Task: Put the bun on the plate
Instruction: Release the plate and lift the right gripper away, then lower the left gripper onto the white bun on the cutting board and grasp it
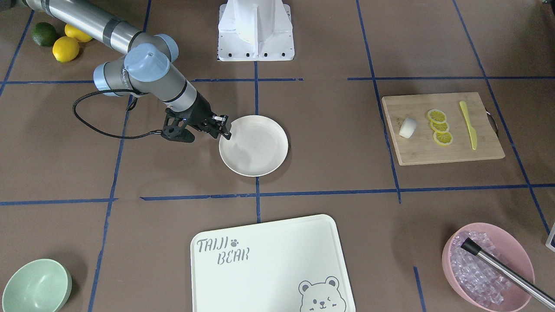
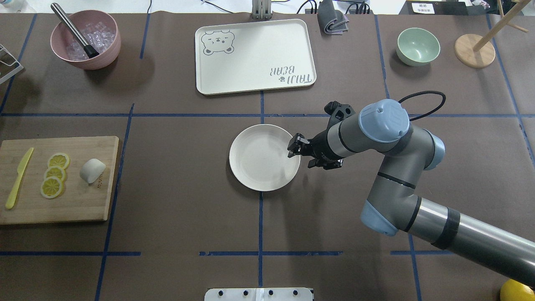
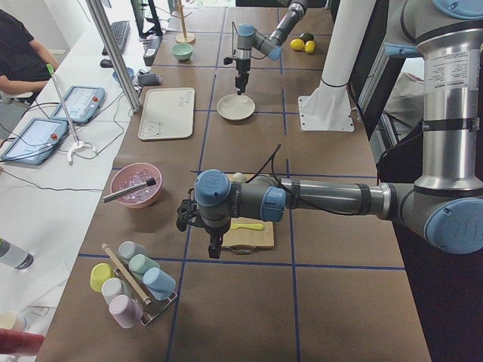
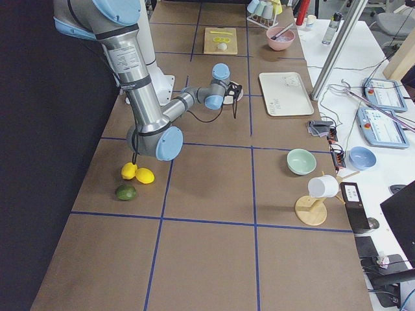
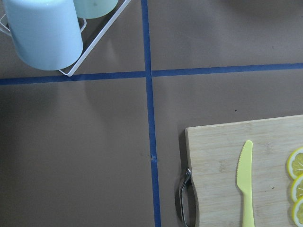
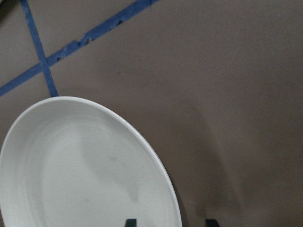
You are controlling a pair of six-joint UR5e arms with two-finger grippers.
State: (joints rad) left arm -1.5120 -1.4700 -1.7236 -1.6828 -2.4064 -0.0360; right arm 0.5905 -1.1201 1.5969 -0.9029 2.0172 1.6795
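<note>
The bun [image 1: 407,128] [image 2: 92,170] lies on a wooden cutting board [image 2: 79,200] at the table's left end, beside three lemon slices [image 2: 53,174] and a yellow knife [image 2: 17,179]. The cream plate [image 1: 260,162] [image 2: 263,177] sits mid-table, nothing on it. My right gripper [image 1: 224,128] [image 2: 294,147] is open at the plate's right rim. In the right wrist view one fingertip [image 6: 129,222] is over the plate [image 6: 71,165] and the other is off it. My left gripper [image 3: 214,250] hangs over the board's outer end, and I cannot tell its state. The left wrist view shows the board [image 5: 218,156] and no fingers.
The bear-print tray [image 2: 250,54] lies beyond the plate. A pink bowl of ice [image 2: 83,39] with a metal tool is at far left, a mint bowl [image 2: 418,45] and a wooden stand [image 2: 474,50] at far right. Lemons and a lime [image 1: 60,41] are near the right arm. A cup rack [image 3: 132,283] is off the board's end.
</note>
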